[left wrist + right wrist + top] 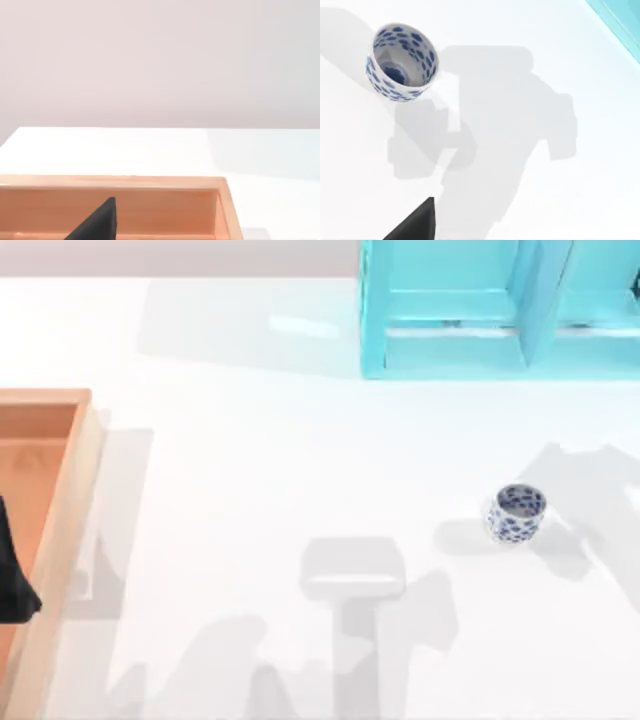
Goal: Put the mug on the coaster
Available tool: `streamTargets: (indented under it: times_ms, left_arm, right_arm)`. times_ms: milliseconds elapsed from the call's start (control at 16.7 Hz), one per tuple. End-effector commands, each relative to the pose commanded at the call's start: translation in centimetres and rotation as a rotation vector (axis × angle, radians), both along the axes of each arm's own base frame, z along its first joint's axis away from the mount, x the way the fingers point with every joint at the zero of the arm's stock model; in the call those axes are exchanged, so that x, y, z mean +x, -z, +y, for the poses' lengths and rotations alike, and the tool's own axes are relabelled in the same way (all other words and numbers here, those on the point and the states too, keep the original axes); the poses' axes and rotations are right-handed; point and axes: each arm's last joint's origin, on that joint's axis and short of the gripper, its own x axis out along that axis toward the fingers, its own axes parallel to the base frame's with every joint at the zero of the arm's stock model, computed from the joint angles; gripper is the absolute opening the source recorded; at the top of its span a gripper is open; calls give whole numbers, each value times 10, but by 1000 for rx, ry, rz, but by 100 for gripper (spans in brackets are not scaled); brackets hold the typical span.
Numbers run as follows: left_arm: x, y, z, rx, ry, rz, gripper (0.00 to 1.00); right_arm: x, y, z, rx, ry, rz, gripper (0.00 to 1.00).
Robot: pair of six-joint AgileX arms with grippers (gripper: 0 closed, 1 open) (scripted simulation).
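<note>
The mug (517,512) is a small round white cup with dark blue blotches. It stands upright on the white table at the right. In the right wrist view the mug (400,62) is seen from above, its inside showing, with a dark part of my right gripper (415,224) well apart from it and high over the table. A pale grey square slab, the coaster (352,568), lies flat near the table's middle, left of the mug. A dark part of my left gripper (15,575) hangs over the wooden tray at the far left, and it shows again in the left wrist view (97,222).
A wooden tray (70,500) with raised walls lies along the left edge; its far wall (115,182) crosses the left wrist view. A turquoise shelf unit (480,310) stands at the back right. Arm shadows fall on the table's front and right.
</note>
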Motion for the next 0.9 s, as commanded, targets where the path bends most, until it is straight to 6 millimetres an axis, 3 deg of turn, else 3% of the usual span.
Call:
streamTargets:
  times_ms: [420, 660, 900]
  left_arm:
    - [0, 0, 0, 0, 0, 0, 100]
    - [0, 0, 0, 0, 0, 0, 100]
    - [0, 0, 0, 0, 0, 0, 100]
  right_arm:
    - [63, 0, 42, -183, -314, 277, 100]
    - [104, 19, 75, -284, -519, 456, 100]
    - [126, 37, 97, -356, -663, 576, 100]
